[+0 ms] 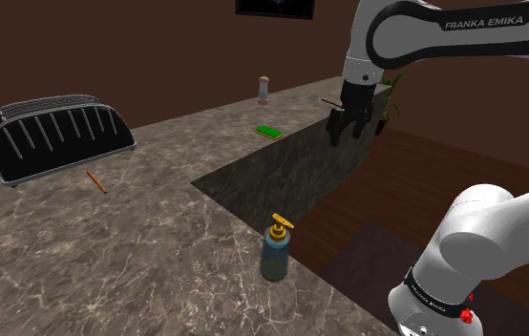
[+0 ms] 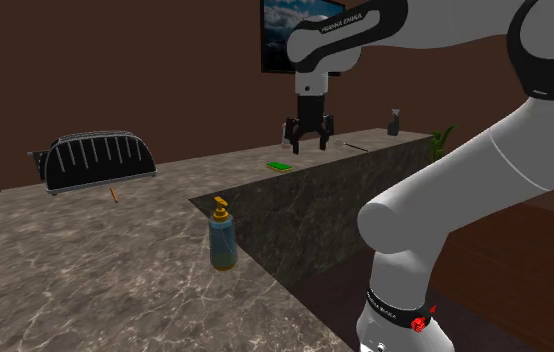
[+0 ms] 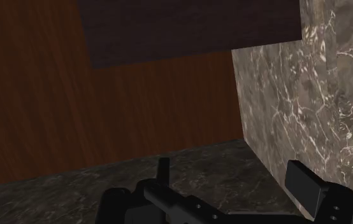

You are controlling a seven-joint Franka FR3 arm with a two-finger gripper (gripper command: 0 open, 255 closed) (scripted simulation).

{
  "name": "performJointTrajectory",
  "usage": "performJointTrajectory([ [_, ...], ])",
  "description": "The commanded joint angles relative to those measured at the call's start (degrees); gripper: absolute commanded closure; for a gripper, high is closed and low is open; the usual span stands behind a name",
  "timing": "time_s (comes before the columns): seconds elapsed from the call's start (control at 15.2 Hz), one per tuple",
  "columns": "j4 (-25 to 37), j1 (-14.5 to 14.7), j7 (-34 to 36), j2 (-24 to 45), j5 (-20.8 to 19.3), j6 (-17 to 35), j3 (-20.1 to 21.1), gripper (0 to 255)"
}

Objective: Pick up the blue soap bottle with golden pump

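**Shoulder view.** The pincer (image 1: 351,131) hangs from the white arm (image 1: 415,33) in the air by the far stretch of the marble counter (image 1: 138,258). Its two black fingers are spread, with nothing between them. The soap bottle (image 1: 275,254) stands upright on the counter, well apart from the pincer, below it and toward the shoulder view's left, close to the counter's edge. Its body is a translucent pale blue that darkens toward the base, and a golden pump with a short side spout tops it. A flat green item (image 1: 269,132) lies on the counter, to the pincer's left in this view.

**Second exterior view.** The pincer is again spread and empty. The soap bottle stands well apart from it, lower and toward this view's left, nearer the camera. The same blue body and golden pump head are seen. The green item lies just below and left of the pincer.

**Wrist view.** The fingers (image 3: 308,183) stand apart over dark marble and clasp nothing. Wooden floor (image 3: 73,95) lies beyond them.
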Motion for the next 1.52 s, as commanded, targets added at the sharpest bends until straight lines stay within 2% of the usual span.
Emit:
performJointTrajectory([
  [0.0, 0.00, 0.00, 0.00, 0.00, 0.00, 0.00, 0.00, 0],
  [0.73, -3.69, 6.31, 15.93, -1.83, 11.12, 2.78, 12.98, 0],
  [1.45, 0.81, 10.69, 31.91, 5.52, 20.03, 8.89, 26.96, 0],
])
